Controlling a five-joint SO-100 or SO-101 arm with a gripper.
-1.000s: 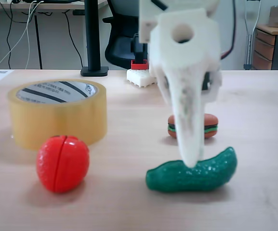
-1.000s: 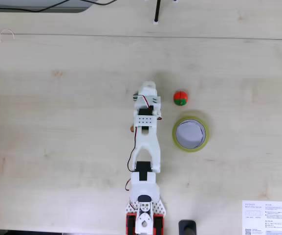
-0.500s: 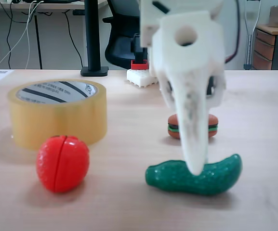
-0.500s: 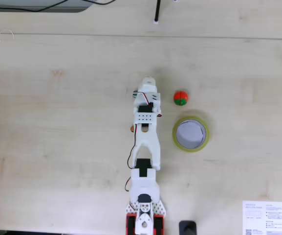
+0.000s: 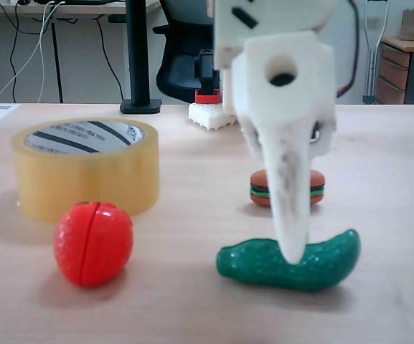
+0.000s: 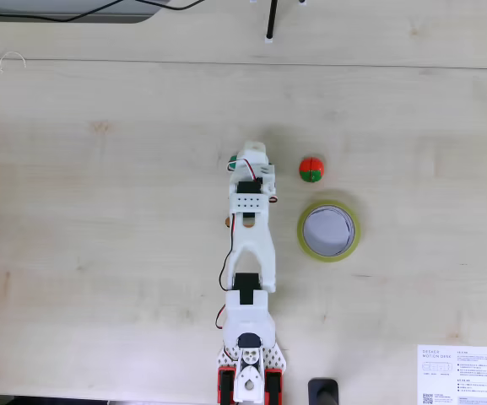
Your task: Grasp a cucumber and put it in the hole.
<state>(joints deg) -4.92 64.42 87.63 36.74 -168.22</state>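
Pictured on a pale wooden worktop (image 5: 379,143): a white two-finger plastic tool (image 5: 293,254) lowered tip-first onto the middle of a dark green, glossy, bumpy-skinned toy cucumber (image 5: 289,261), lying flat on its side near the front edge in the low fixed view. Impossible to tell from this edge-on angle whether the fingers are spread around the cucumber or already pinching it; from above, nothing but a sliver of green (image 6: 232,159) peeking out beside the white arm. Off to the left in the low view, well apart from the cucumber, a large yellowish translucent tape roll (image 5: 85,168) with its wide round hole (image 5: 85,136) facing up, and just in front of it a red, seamed toy tomato (image 5: 93,244); behind the tool, a small toy burger (image 5: 314,188). Risks from here, as a judgement: a slick, curved skin likely to squirt sideways or roll under a closing pinch, above all with the fingers placed off the centre line; a grip away from the balance point likely to let one end sag and catch on the roll's rim; a long body carried level likely to bridge the opening rather than drop in; a low sweep towards the roll likely to knock the tomato standing close to that path.
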